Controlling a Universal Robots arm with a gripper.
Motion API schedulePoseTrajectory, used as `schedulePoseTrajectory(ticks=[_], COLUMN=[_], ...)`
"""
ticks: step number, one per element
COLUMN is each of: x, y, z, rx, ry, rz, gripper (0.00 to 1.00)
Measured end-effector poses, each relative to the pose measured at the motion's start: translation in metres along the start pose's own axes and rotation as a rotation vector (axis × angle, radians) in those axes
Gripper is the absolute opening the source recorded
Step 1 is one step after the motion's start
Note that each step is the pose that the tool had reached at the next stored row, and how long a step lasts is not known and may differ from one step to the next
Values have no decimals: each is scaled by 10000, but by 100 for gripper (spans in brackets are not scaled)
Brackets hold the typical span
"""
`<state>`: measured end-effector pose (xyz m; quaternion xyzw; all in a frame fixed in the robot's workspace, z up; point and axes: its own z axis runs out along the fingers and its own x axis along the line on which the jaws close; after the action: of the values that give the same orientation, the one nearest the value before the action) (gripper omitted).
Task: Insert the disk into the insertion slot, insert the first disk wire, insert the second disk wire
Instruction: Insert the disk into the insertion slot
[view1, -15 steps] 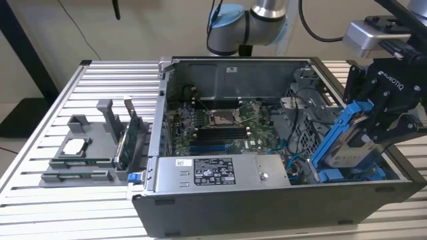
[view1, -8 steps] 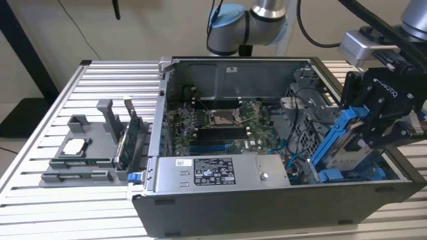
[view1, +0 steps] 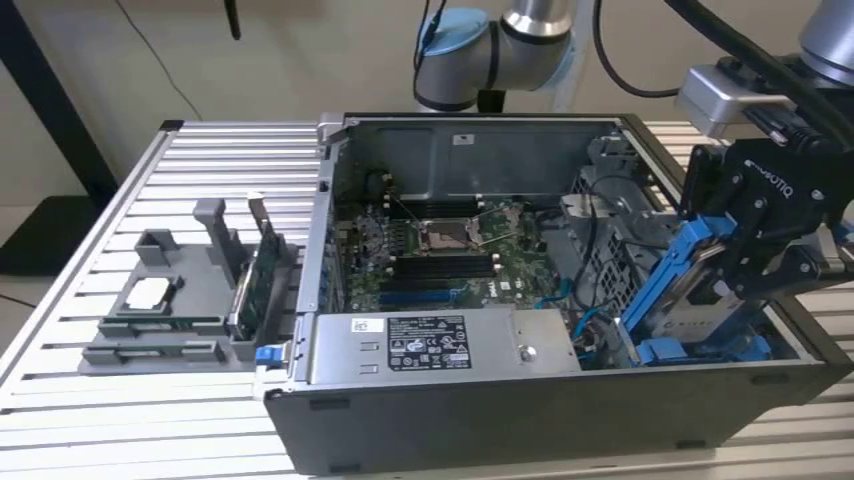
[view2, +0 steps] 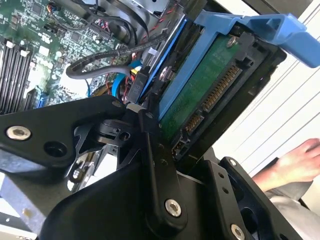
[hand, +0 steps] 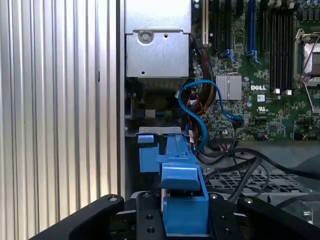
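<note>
At 3 o'clock of the open PC case (view1: 534, 425) in the exterior view, the gripper (view1: 731, 268) is seen w/ its jaws closed on the disk (view1: 683, 285). The disk is held tilted, not flat: its upper end is at approx. 1 o'clock and its lower end at approx. 7 o'clock, down in the drive-bay area of the case. Just below it, at 6 o'clock, another blue bay part (view1: 707, 350) is seen. Whether the two touch can't be told. The disk is not yet lying level in a slot.

At the case centre the mobo (view1: 441, 250) is seen. A labelled PSU box (view1: 441, 345) is placed at 6 o'clock of it, against the near wall. At 9 o'clock of the case, just beside it, a grey fixture tray (view1: 160, 300) w/ upright parts is set on the slatted table (view1: 80, 420). The robot arm (view1: 507, 40) is seen at 12 o'clock, beyond the case.

In the second wrist view the disk's green circuit board (view2: 197, 95) and its connector row are turned to the camera and framed by the blue carrier (view2: 260, 25). Black gripper parts are seen close along it. A person's hand (view2: 300, 160) is seen outside the case, well apart from the disk.

In the first wrist view the carrier end is seen between black gripper parts, and a blue data cable (hand: 200, 112) is looped near the mobo.
</note>
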<state>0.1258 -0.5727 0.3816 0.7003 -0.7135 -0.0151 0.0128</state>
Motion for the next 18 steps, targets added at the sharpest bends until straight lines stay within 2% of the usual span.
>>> schedulePoseTrajectory(ticks=[5, 6, 18], x=[0, 0, -1], y=[0, 0, 5], z=[-1, -3, -116], rx=[-1, -1, -15], ry=[0, -2, -1], rz=[0, 0, 0], gripper=[34, 41, 41])
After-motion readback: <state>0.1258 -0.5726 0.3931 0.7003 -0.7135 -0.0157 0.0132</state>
